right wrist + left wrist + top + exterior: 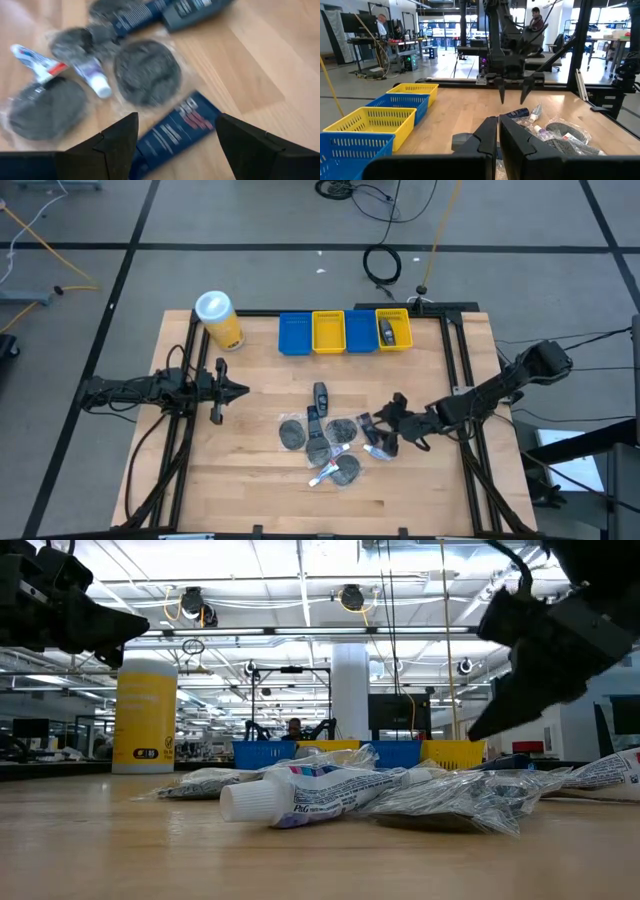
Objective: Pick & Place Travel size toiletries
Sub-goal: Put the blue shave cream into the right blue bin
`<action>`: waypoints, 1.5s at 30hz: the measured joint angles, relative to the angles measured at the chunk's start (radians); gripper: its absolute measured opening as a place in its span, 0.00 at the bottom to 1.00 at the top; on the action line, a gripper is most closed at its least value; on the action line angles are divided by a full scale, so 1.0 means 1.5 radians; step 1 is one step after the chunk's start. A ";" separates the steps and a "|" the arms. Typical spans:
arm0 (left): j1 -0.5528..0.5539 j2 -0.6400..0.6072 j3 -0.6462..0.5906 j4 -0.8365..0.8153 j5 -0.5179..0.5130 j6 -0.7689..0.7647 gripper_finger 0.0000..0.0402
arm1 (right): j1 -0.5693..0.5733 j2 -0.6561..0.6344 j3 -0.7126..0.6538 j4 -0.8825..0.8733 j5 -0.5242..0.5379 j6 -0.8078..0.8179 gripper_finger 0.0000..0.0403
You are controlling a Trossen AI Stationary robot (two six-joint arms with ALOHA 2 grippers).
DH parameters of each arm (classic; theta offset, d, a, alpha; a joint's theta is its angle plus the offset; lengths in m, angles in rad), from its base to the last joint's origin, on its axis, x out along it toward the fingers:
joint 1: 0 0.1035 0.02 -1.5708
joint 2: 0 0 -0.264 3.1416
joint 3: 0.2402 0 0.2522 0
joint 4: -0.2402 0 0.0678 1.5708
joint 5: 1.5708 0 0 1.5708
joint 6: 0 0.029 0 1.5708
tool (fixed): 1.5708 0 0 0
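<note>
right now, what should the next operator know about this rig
Left claw: shut, empty, waiting at the left of the table.
Right claw: open, empty, just above a dark blue tube at the right edge of the pile.
Toiletries: heaped mid-table, grey discs, dark tubes, white tubes.
Done: one dark item lies in the rightmost yellow bin.
Left: the rest of the pile; the other bins look empty.

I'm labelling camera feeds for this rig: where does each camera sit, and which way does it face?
High view: overhead, straight down; both arms, pile of toiletries, bins.
Low view: table height, level across the pile towards the room; grippers enter from above.
Left wrist view: on the waiting left arm, facing across the table; shut left gripper in front, right gripper beyond.
Right wrist view: looks down between open fingers at a dark blue tube.
All four share the pile.
</note>
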 joint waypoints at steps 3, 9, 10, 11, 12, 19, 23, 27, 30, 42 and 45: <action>0.000 0.000 0.000 0.000 0.000 0.000 0.05 | -0.003 0.000 -0.016 0.000 -0.002 0.020 0.68; 0.000 0.000 0.000 0.000 0.000 0.000 0.05 | -0.001 0.015 -0.034 0.032 -0.005 0.052 0.77; 0.000 0.000 0.000 0.000 0.000 0.000 0.05 | 0.000 0.024 -0.034 0.051 -0.005 0.050 0.77; 0.000 0.000 0.000 0.000 0.000 0.000 0.05 | 0.003 0.036 -0.033 0.074 -0.005 0.040 0.78; 0.000 0.000 0.000 0.001 0.000 0.000 0.05 | 0.004 0.050 -0.033 0.093 -0.005 0.027 0.78; 0.000 0.000 0.000 0.001 0.000 0.000 0.05 | 0.007 0.142 -0.018 0.121 -0.001 0.000 0.74; 0.000 0.000 0.000 0.000 0.000 0.000 0.05 | 0.007 0.158 -0.014 0.121 0.006 -0.003 0.68; 0.000 0.000 0.000 0.000 0.000 0.000 0.05 | 0.007 0.157 -0.014 0.113 0.026 -0.023 0.59; 0.000 0.000 0.000 0.000 0.000 0.000 0.05 | 0.005 0.157 -0.014 0.111 0.035 -0.038 0.50; 0.000 0.000 0.000 0.000 0.000 0.000 0.05 | -0.061 0.157 0.061 0.121 0.077 -0.118 0.28; 0.000 0.000 0.000 0.000 0.000 0.000 0.05 | -0.125 0.157 0.120 0.120 0.105 -0.156 0.29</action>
